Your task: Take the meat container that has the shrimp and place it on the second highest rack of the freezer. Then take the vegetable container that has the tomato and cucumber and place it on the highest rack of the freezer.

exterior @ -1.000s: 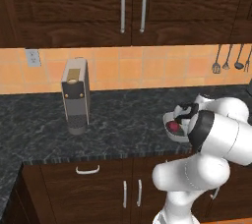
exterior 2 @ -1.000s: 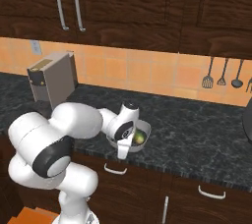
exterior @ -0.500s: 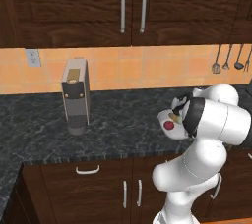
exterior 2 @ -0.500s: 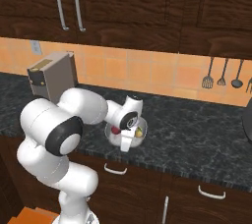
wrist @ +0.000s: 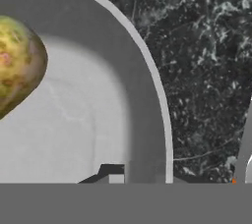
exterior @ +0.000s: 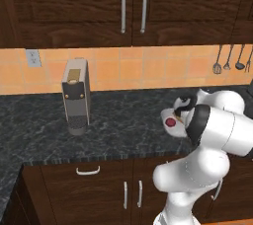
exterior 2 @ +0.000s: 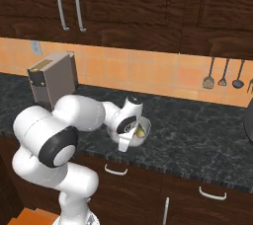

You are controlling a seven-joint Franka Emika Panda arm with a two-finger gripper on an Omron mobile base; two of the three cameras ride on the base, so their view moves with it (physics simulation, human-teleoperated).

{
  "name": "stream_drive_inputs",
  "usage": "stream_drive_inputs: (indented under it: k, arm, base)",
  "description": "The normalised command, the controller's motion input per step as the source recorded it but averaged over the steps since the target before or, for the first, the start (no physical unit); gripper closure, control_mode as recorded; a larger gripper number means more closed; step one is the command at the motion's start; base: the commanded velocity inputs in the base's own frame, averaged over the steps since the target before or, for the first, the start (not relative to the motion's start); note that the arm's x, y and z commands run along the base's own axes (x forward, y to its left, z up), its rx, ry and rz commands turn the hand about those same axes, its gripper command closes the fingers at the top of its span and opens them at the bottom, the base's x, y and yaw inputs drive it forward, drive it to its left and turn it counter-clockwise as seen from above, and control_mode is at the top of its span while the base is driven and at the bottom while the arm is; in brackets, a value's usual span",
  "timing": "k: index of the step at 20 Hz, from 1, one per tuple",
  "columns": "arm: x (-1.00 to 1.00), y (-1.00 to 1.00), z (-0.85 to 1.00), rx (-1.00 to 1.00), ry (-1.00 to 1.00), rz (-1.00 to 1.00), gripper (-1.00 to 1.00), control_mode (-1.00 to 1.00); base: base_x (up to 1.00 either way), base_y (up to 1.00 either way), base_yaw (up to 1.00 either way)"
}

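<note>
Sitting near the front edge of the dark speckled stone counter (exterior: 113, 125), the round white vegetable container (exterior: 168, 119) was tipped over towards the left, so that its open mouth showed the small glossy red tomato (exterior: 170, 122) inside. From the right base view the short yellowish-green cucumber (exterior 2: 141, 131) lay against the inner wall of the same tub. In the hand view the cucumber (wrist: 17, 66) rested on the pale floor of the tub, with the grey rim (wrist: 147, 85) curving down the middle of the picture.

The two-finger gripper (wrist: 145, 179) straddled that rim – one dark tip inside the tub, the other outside – and was clamped on the container's wall. Whether the tub's base touched the stone could not be told.

Outward from there, the white robot arm (exterior: 217, 128) curled in close on the container's right side. To the left the counter ran bare as far as the tall grey coffee machine (exterior: 75, 95), which stood well apart. Behind rose the orange tiled backsplash (exterior: 148, 66), with the dark wooden upper cabinets (exterior: 74, 7) overhanging it – the room above the tub was open up to their lower edge. Dark kitchen utensils (exterior 2: 222, 73) hung on the tiles far to the right.
</note>
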Motion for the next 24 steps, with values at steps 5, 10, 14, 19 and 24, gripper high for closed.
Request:
stream_drive_inputs:
  k: [5,10,14,19,24]
  arm:
    - [0.0,0.28,0.15,0.0,-0.25,-0.12,1.0,-1.0]
    - [-0.1,0.07,0.51,0.0,-0.21,0.0,1.0,-1.0]
    - [-0.51,-0.04,0.82,0.0,0.0,0.0,1.0,-1.0]
    - [-0.73,-0.05,0.98,0.0,-0.01,0.0,1.0,-1.0]
    - [-0.67,0.0,0.84,-0.01,-0.03,0.02,1.0,-1.0]
  base:
    - [0.0,0.0,0.0]
    - [0.0,0.0,0.0]
    - [0.0,0.0,0.0]
    - [0.0,0.0,0.0]
    - [0.0,0.0,0.0]
